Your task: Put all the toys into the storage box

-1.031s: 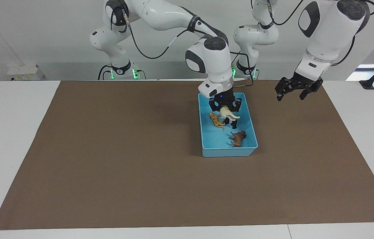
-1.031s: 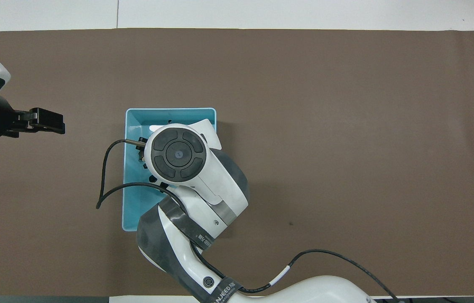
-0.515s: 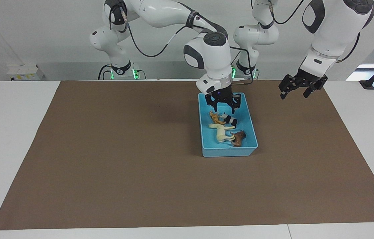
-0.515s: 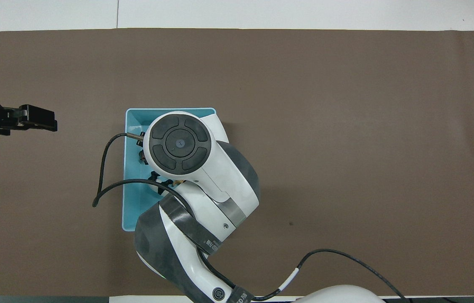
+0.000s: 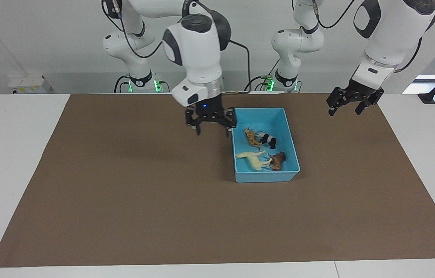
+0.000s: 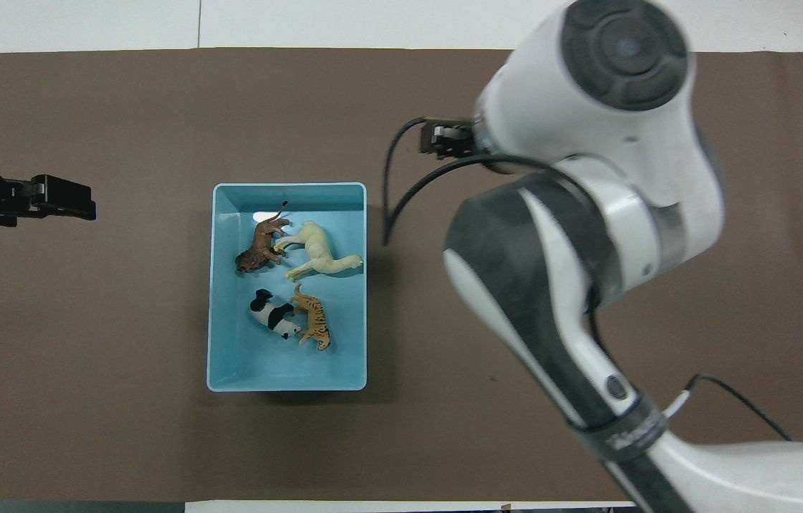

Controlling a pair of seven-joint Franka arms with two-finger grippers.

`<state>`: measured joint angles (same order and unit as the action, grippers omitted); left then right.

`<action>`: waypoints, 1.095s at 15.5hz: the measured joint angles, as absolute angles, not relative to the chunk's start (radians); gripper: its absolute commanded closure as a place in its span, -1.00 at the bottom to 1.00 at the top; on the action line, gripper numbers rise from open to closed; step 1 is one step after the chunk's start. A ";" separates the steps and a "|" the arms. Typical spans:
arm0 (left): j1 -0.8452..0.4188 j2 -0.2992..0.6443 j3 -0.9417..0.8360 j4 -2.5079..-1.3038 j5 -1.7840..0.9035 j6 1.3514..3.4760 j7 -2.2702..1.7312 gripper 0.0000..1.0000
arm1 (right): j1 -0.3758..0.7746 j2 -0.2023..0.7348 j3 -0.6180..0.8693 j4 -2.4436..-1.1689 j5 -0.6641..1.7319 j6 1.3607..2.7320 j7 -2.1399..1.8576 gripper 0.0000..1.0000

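The light blue storage box [image 5: 265,178] [image 6: 287,189] stands on the brown mat. All four toys lie inside it. The tiger [image 5: 253,139] [image 6: 314,325] and the panda [image 5: 268,139] [image 6: 271,318] are side by side in the half nearer the robots. The horse [image 5: 254,159] [image 6: 317,254] and the lion [image 5: 277,160] [image 6: 259,249] lie in the farther half. My right gripper [image 5: 212,130] is open and empty, over the mat beside the box toward the right arm's end. In the overhead view its own arm hides part of it. My left gripper [image 5: 344,111] [image 6: 85,206] is open and empty, raised over the mat toward the left arm's end.
The brown mat [image 5: 124,200] [image 6: 515,442] covers most of the white table [image 5: 9,154]. In the overhead view the right arm [image 6: 586,214] covers much of the mat toward its own end.
My right gripper let go of the horse, which now lies in the box beside the lion. The gripper rose and moved off the box toward the right arm's end. The left gripper drifted slightly outward.
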<state>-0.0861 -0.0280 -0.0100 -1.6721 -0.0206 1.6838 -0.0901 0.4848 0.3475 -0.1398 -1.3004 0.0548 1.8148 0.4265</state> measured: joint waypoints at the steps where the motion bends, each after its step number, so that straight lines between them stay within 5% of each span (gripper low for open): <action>1: -0.086 -0.028 -0.010 -1.673 -0.021 1.684 -0.090 -1.00 | 0.419 0.344 -0.141 -1.302 0.055 1.802 0.297 -1.00; 5: -0.085 -0.028 -0.010 -1.673 -0.021 1.684 -0.090 -1.00 | 0.217 0.342 -0.142 -1.336 0.053 1.786 -0.002 -1.00; 9: -0.085 -0.028 -0.010 -1.673 -0.021 1.684 -0.090 -1.00 | 0.116 0.312 -0.141 -1.348 0.052 1.625 -0.035 -1.00; 17: -0.085 -0.028 -0.010 -1.673 -0.021 1.684 -0.090 -1.00 | 0.057 0.040 -0.140 -1.447 0.050 1.464 -0.102 -1.00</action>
